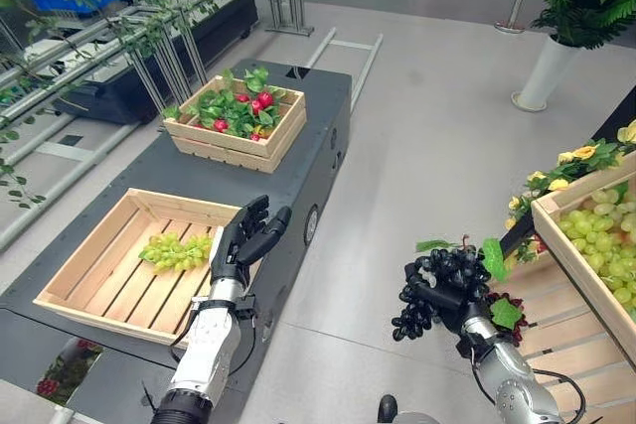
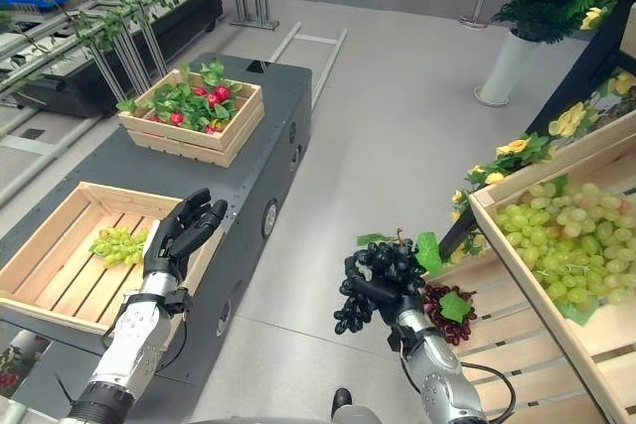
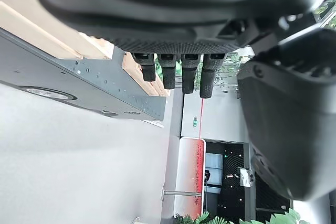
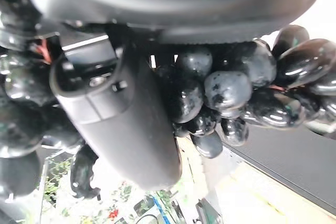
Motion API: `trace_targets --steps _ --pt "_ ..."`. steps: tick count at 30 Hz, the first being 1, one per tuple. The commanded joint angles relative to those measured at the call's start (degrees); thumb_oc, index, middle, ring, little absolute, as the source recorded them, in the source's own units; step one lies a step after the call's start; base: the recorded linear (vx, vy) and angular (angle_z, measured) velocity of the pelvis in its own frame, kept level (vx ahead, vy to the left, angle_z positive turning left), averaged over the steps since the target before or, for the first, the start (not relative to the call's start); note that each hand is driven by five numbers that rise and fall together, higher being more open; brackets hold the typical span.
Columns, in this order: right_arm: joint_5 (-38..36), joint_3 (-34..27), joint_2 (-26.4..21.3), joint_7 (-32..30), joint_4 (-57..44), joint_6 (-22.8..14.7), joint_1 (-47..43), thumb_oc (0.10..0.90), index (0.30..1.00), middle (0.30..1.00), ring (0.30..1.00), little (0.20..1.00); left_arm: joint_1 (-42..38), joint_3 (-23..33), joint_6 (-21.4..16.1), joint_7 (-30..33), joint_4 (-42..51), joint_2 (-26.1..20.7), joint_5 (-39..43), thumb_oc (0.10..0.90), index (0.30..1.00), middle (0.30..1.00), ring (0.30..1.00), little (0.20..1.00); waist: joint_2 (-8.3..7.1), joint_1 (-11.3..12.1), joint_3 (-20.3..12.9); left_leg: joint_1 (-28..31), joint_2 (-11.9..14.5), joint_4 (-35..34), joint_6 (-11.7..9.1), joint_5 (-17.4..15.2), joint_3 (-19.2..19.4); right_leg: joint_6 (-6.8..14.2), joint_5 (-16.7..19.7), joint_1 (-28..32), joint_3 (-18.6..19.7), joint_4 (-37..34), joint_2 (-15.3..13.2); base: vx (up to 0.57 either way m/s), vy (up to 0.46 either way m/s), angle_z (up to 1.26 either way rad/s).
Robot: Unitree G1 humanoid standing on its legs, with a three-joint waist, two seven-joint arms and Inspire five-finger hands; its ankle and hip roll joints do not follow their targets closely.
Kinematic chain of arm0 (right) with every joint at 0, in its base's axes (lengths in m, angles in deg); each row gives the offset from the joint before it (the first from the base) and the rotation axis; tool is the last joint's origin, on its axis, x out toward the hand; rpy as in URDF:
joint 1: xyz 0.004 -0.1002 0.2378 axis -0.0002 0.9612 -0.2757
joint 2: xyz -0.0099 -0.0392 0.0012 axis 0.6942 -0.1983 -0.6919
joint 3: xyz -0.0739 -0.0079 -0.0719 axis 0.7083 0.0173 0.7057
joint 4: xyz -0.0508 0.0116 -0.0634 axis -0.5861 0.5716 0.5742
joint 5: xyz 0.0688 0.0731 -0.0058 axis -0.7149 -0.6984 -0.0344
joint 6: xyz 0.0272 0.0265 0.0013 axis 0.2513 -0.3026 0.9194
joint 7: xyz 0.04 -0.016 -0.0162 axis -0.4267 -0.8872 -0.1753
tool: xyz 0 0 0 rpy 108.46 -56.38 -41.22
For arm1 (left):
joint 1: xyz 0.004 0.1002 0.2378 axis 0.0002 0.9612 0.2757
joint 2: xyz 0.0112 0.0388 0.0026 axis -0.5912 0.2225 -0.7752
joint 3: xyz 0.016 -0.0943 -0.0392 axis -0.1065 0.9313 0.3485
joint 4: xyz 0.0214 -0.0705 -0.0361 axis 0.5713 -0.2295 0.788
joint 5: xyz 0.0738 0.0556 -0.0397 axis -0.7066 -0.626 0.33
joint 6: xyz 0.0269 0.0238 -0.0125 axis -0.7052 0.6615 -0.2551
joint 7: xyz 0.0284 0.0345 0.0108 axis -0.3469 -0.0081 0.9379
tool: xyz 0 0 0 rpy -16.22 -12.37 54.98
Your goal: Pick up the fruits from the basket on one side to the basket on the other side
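Right hand [image 1: 449, 297] curled around a bunch of black grapes [image 1: 437, 290], held in mid-air between the right-side shelf and the near wooden crate [image 1: 94, 245] on the left, likely for carrying across. Left hand [image 1: 241, 240] relaxed, fingers straight, beside that crate's right edge, where green grapes [image 1: 177, 250] already lie.
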Motion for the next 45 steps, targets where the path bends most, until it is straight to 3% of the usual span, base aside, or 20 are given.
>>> trace_targets --steps 1,2,3,5,7,11,20,23,24,25,27,30,34,36,38,39,41,42,43,45 --pt "0.1 -1.7 0.0 5.8 -2.9 -2.7 -6.2 0.4 0.3 0.3 0.3 0.3 -2.3 0.5 -5.2 -1.8 1.8 -0.6 2.1 0.8 0.9 0.9 0.9 0.9 -3.48 1.0 -0.2 -11.5 -6.7 18.0 3.6 -5.1 -13.7 -3.6 -6.3 4.2 5.1 5.0 -1.1 -0.04 0.15 -0.53" --pt "-0.4 0.2 -0.4 6.4 -2.6 -1.9 -7.8 0.4 0.3 0.3 0.3 0.3 -0.7 0.5 -6.3 0.1 2.5 -0.5 3.0 0.8 0.9 0.9 0.9 0.9 -2.5 2.6 0.6 -10.6 -9.6 10.3 4.5 -4.5 -22.5 -3.2 -6.7 3.3 8.9 6.5 -0.4 -0.05 0.195 -0.72" --pt "-0.9 1.2 -0.6 6.1 -2.3 -2.0 -8.7 0.4 0.3 0.3 0.3 0.3 -0.5 0.3 -6.6 0.3 2.7 -0.7 3.7 0.8 0.9 0.9 0.9 0.9 -2.09 3.3 0.9 -9.5 -10.0 6.1 4.8 -3.7 -24.9 -3.0 -7.2 3.1 10.1 7.3 0.0 -0.04 0.245 -1.01" --pt "-3.0 2.2 0.1 2.9 0.2 -2.4 -10.4 0.4 0.3 0.3 0.3 0.3 -2.2 -0.8 -5.0 1.1 0.9 -0.7 4.5 0.8 0.9 0.9 0.9 0.9 -1.74 3.5 1.3 -8.7 -9.5 6.7 5.1 -5.1 -22.2 -2.5 -7.4 2.0 9.3 7.9 -0.8 -0.04 0.175 -1.25" --pt "-4.4 2.9 1.7 1.1 1.7 -2.6 -10.3 0.4 0.3 0.3 0.3 0.3 -3.8 -2.0 -3.3 3.8 -0.5 0.0 4.6 0.8 0.9 0.9 0.9 0.9 -1.73 3.3 1.6 -7.2 -10.1 4.9 5.7 -5.3 -22.7 -1.6 -6.4 2.2 8.8 6.9 -1.4 0.04 0.138 -1.27" --pt "-3.2 3.7 4.7 -0.5 2.6 -3.5 -7.0 0.4 0.3 0.3 0.3 0.3 -2.4 -2.6 -3.4 3.7 -2.6 0.4 5.5 0.8 0.9 0.9 0.9 0.9 -0.99 2.0 0.3 -3.5 -9.8 -2.2 6.6 -3.7 -20.8 -0.3 -4.0 2.4 8.9 3.8 -1.8 0.08 0.139 -0.51" --pt "-5.1 3.2 6.8 -2.7 3.4 -4.3 -3.8 0.4 0.3 0.3 0.3 0.3 0.3 -4.5 -3.2 1.7 -2.6 -0.8 5.3 0.8 0.9 0.9 0.9 0.9 -1.25 0.5 1.0 -3.3 -10.8 -2.2 8.6 -5.4 -18.2 1.8 -1.2 -0.4 11.3 2.9 -2.6 0.02 0.109 -0.18" --pt "-6.4 3.7 6.9 -2.5 3.9 -3.8 -4.1 0.4 0.3 0.3 0.3 0.3 0.2 -5.2 -2.8 2.6 -2.8 -1.3 5.0 0.8 0.9 0.9 0.9 0.9 -1.24 0.9 1.7 -3.7 -10.5 -2.2 8.6 -5.7 -16.2 2.4 -0.1 -1.6 9.0 2.8 -3.1 -0.07 -0.015 -0.28" --pt "-6.8 4.1 7.2 -1.6 4.4 -3.3 -4.9 0.4 0.3 0.3 0.3 0.3 0.9 -4.7 -2.5 2.2 -2.3 -1.7 5.0 0.8 0.9 0.9 0.9 0.9 -0.99 1.9 2.3 -3.5 -10.0 -2.2 8.7 -5.7 -14.0 2.6 -0.1 -2.6 5.4 5.7 -3.9 -0.09 -0.085 -0.45" --pt "-7.3 4.7 7.5 -0.4 4.8 -3.4 -5.7 0.4 0.3 0.3 0.3 0.3 1.8 -4.1 -2.2 2.1 -1.7 -2.0 5.4 0.8 0.9 0.9 0.9 0.9 -0.63 2.9 2.9 -3.2 -9.3 -2.2 8.8 -5.5 -11.9 2.4 -0.5 -3.7 2.1 9.9 -4.9 -0.1 -0.112 -0.59" --pt "-7.8 5.5 7.9 0.1 5.5 -4.6 -6.5 0.4 0.3 0.3 0.3 0.3 2.2 -3.5 -1.5 1.8 -2.2 -2.2 6.6 0.8 0.9 0.9 0.9 0.9 -0.21 3.6 3.5 -2.8 -8.8 -2.2 8.6 -5.5 -11.1 2.3 -1.5 -4.1 0.7 12.4 -5.9 -0.05 -0.181 -1.09" --pt "-7.3 6.1 8.0 -0.1 8.1 -6.4 -7.5 0.4 0.3 0.3 0.3 0.3 1.9 -3.4 -1.3 2.4 -4.6 -1.7 8.4 0.8 0.9 0.9 0.9 0.9 -0.32 4.4 3.3 -3.7 -7.8 -1.1 7.3 -5.2 -8.9 2.1 -2.0 -1.4 -2.0 5.5 -5.9 0.01 -0.273 -0.83" --pt "-6.5 5.7 7.7 -4.2 6.3 -5.4 -6.5 0.4 0.3 0.3 0.3 0.3 3.5 -2.6 -0.2 3.1 -7.0 1.7 13.5 0.8 0.9 0.9 0.9 0.9 -0.74 2.5 2.7 -3.3 -5.9 1.6 5.7 -5.2 -8.2 0.3 -3.5 0.7 1.7 3.7 -3.3 0.11 -0.301 -0.54" --pt "-5.3 5.0 7.2 -4.1 6.3 -4.0 -5.6 0.4 0.3 0.3 0.3 0.3 4.1 -2.9 -1.7 3.0 -6.7 3.5 12.4 0.8 0.9 0.9 0.9 0.9 -1.56 2.0 3.3 -5.4 -4.6 10.3 4.7 -7.0 -6.6 -1.2 -3.6 1.4 1.3 4.0 -3.2 0.08 -0.278 -0.15" --pt "-4.0 4.8 6.0 -3.4 6.8 -3.9 -4.9 0.4 0.3 0.3 0.3 0.3 4.5 -3.5 -2.6 1.9 -5.6 4.2 13.6 0.8 0.9 0.9 0.9 0.9 -1.9 2.0 4.9 -11.3 -3.0 22.9 3.0 -4.1 -9.3 -3.4 -4.1 2.0 2.7 4.7 -2.1 0.03 -0.209 0.05" --pt "-3.8 4.9 5.5 -3.0 7.1 -4.4 -5.0 0.4 0.3 0.3 0.3 0.3 4.6 -3.6 -2.7 1.3 -5.0 4.3 14.0 0.8 0.9 0.9 0.9 0.9 -1.8 2.3 5.5 -12.7 -4.0 24.2 3.1 -4.1 -11.2 -3.6 -4.5 2.0 3.2 5.4 -2.0 -0.04 -0.028 0.01" --pt "-3.9 5.5 4.4 -2.9 7.7 -6.0 -6.3 0.4 0.3 0.3 0.3 0.3 4.6 -4.0 -3.7 0.6 -4.0 4.4 14.5 0.8 0.9 0.9 0.9 0.9 -1.37 3.2 6.4 -15.0 -6.4 21.0 3.7 -3.0 -14.5 -3.7 -5.2 0.8 4.6 7.4 -1.7 -0.08 0.085 -0.13" --pt "-4.1 6.1 3.5 -3.1 7.8 -7.5 -8.5 0.4 0.3 0.3 0.3 0.3 3.4 -4.8 -4.6 1.2 -3.4 4.1 15.1 0.8 0.9 0.9 0.9 0.9 -0.74 3.8 7.5 -15.7 -7.4 14.4 3.6 -1.7 -16.3 -3.5 -6.4 0.0 5.3 8.9 -1.2 -0.11 0.132 -0.41" --pt "-4.3 6.6 3.0 -3.3 7.9 -8.3 -10.3 0.4 0.3 0.3 0.3 0.3 2.2 -5.3 -4.7 2.0 -3.3 3.6 15.5 0.8 0.9 0.9 0.9 0.9 -0.39 3.9 8.2 -15.8 -7.0 11.9 4.1 -2.3 -15.6 -3.7 -8.1 -1.4 4.6 11.5 -0.9 -0.12 0.13 -0.44" --pt "-5.6 6.2 2.0 -4.8 7.9 -8.4 -12.5 0.4 0.3 0.3 0.3 0.3 -0.3 -6.3 -4.1 4.1 -4.6 2.7 15.4 0.8 0.9 0.9 0.9 0.9 -0.3 3.8 10.1 -18.7 -7.2 20.2 4.4 -5.8 -16.4 -4.3 -10.3 -4.6 3.0 16.3 -1.9 -0.1 0.101 -0.6"
